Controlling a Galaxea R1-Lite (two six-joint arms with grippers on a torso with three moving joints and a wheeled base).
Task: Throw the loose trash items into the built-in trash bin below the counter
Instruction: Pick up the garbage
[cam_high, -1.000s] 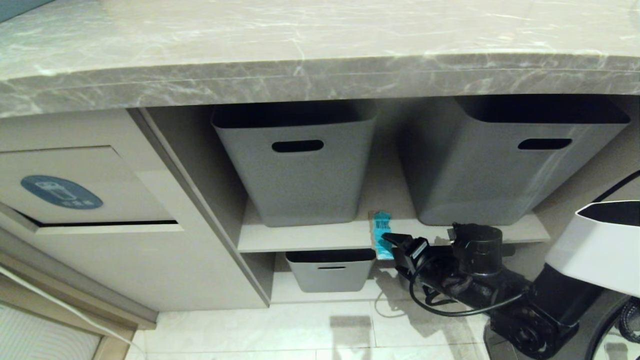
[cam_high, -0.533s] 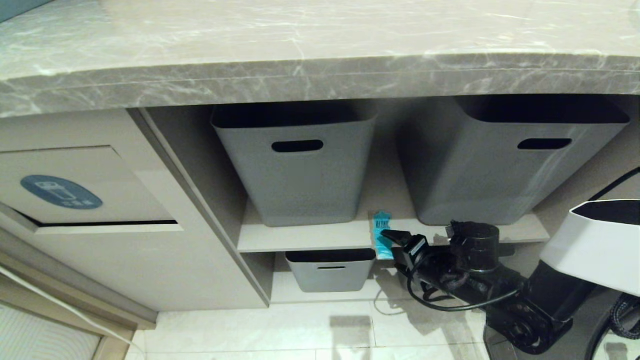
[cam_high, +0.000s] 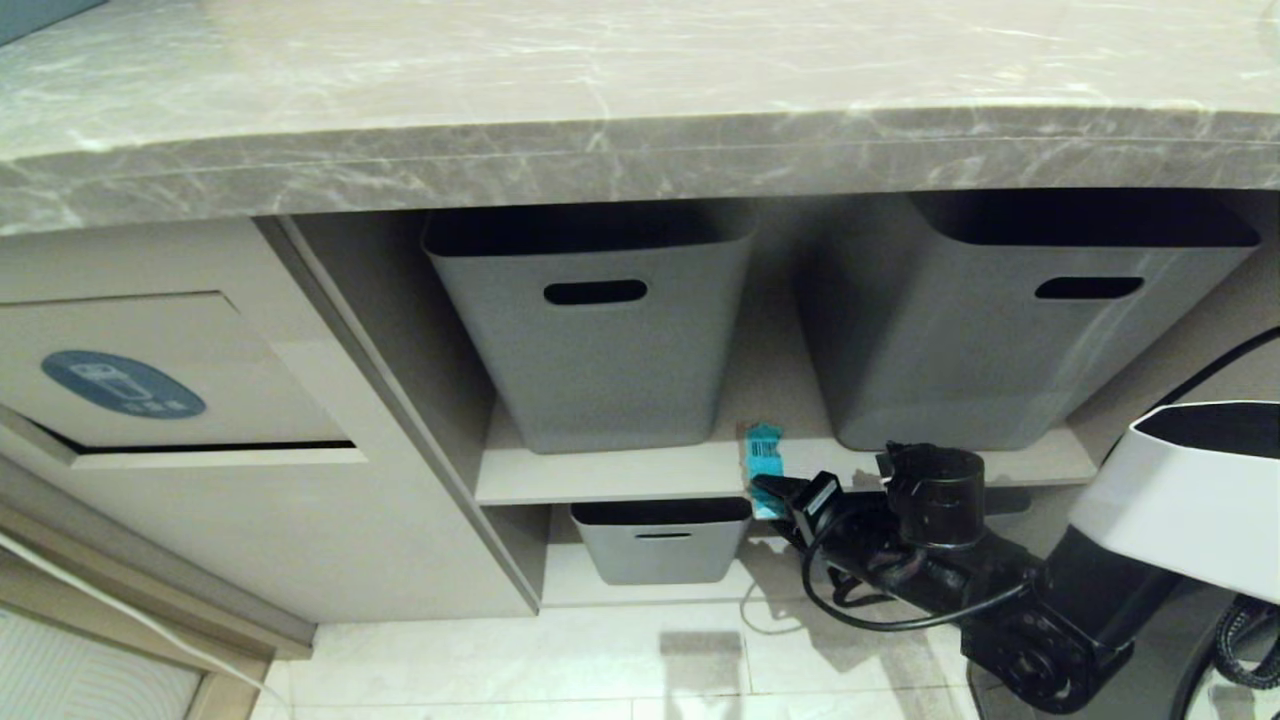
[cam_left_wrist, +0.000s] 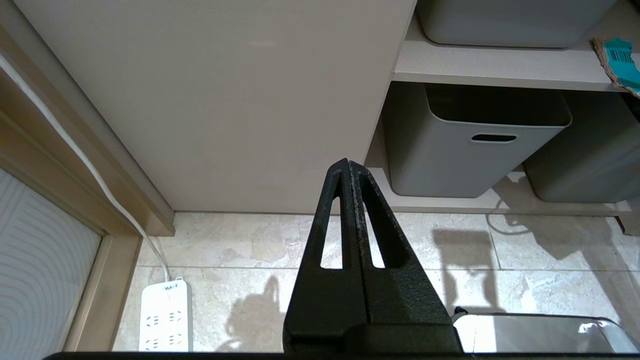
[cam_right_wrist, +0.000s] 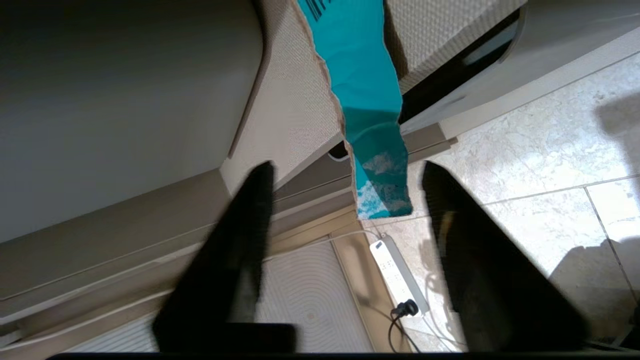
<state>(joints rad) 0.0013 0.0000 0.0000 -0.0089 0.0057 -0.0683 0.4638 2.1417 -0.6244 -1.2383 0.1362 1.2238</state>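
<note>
The right gripper has its two black fingers parted, one on each side of the hanging end of the teal barcoded wrapper. A clear gap shows on both sides of the strip, so the fingers hold nothing yet. The left gripper is parked low over the tiled floor with its fingers pressed flat together and empty.

The thin, crinkled teal wrapper lies on the pale beige shelf under the grey marble-patterned counter. It sits at the shelf's front lip, in the gap between the two tall grey plastic baskets, touching neither as far as can be seen. Its long axis runs front to back across the shelf. The barcoded end points inward toward the back, and the plain end droops over the front edge toward the floor, into the span of the right fingers.

The job looks to be at the pick-up of this scrap: the grip has not closed and nothing has been lifted. Still to do, as I judge it, are the squeeze, the carry across to the robot's left, and the drop through the rectangular beige flap with the blue oval sticker, the built-in trash bin's opening. A white strip or tan cardboard piece appears in no view, so I cannot tell whether they are already binned.
</note>
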